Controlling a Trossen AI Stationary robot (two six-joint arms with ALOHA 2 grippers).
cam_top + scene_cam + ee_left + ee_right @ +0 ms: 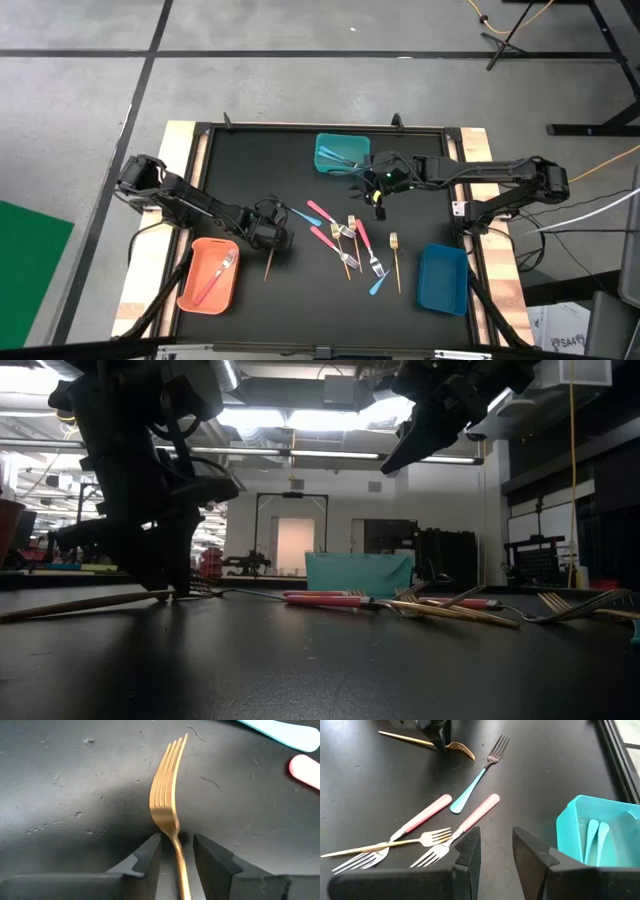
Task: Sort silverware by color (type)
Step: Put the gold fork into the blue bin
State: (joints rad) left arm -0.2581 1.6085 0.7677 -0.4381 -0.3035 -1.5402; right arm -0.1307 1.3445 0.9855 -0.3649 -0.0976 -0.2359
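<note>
1. The left gripper [270,238] sits low over the black bench [250,170], left of centre, just right of the orange rectangular plastic bin [205,290]; in the left wrist view its jaws stand slightly apart, one on each side of the neck of a gold metal fork [167,795] that lies flat on the bench, with narrow gaps visible, so the fork is straddled, not clamped
2. From above, that gold fork's thin handle [268,266] runs toward the near edge of the bench from under the left gripper
3. The orange bin holds one pink-handled fork [212,279]
4. The right gripper [378,195] hangs above the bench, right of centre and toward the far side, just beside the teal rectangular plastic bin [322,158]; its jaws are open and hold nothing, as the right wrist view shows bare bench between them
5. The teal bin [567,827] holds light-blue-handled utensils [595,837]
6. The remaining silverware lies loose mid-bench between the two grippers: a light-blue-handled fork [480,772], three pink-handled forks [470,822] near it, and two gold forks among them
7. Farther right lie another gold fork [396,262] and a light-blue-handled piece [377,287], near the dark-blue rectangular plastic bin [443,281] at the right near corner of the bench
8. In the low view, the left arm stands at the left with forks spread flat across the bench to its right
</note>
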